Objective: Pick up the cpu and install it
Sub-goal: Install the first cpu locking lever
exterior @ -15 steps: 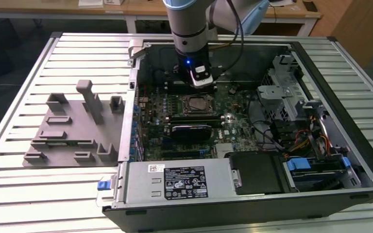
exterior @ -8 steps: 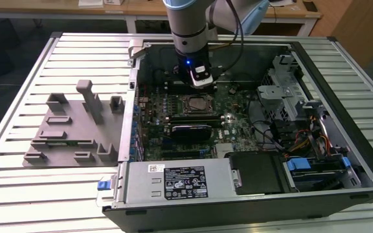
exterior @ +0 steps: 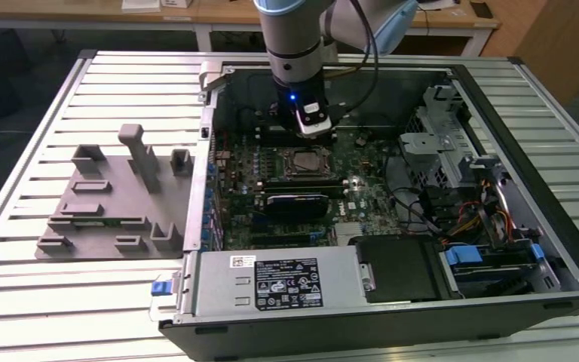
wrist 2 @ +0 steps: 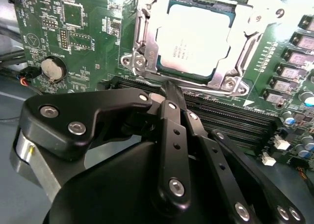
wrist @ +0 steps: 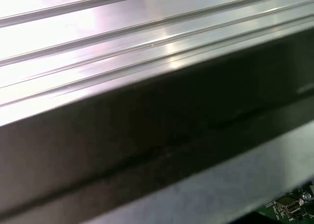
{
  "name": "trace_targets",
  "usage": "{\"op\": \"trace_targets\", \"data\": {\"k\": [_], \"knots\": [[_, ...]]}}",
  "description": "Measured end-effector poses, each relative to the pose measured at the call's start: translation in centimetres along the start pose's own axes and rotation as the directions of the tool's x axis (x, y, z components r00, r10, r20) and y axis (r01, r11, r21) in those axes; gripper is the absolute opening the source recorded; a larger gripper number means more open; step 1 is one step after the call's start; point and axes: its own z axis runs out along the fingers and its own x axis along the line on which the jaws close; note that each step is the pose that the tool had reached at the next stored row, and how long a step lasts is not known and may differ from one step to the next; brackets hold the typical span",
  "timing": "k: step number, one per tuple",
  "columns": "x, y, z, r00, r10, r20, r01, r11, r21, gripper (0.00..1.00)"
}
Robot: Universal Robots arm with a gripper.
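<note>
Your claw was clenched w/ nothing in it, poised just beside the socket on the motherboard; the cpu sat inside that socket.

Cpu: silvery-grey top, thin dark rim, upper centre of the second wrist view.
Socket frame: bright silver.
Motherboard: green, fine pale tracing.
Gripper: black links, silver screw heads.
Holder tray: plain grey, at the exterior view's left.
Table: pale metal, ribbed in parallel lines.
Computer case: black outer walls, grey inside.
</note>
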Motion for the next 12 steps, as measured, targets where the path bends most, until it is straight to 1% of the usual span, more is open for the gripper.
{"op": "trace_targets", "data": {"k": [3, 12], "knots": [[-0.22, 0.08, 0.06, 1.0000, 0.003, 0.0008, -0.003, 1.0000, 0.0012, 0.11], [-0.20, 0.04, 0.34, 1.0000, 0.005, 0.0014, -0.005, 1.0000, 0.0020, 0.11]]}}
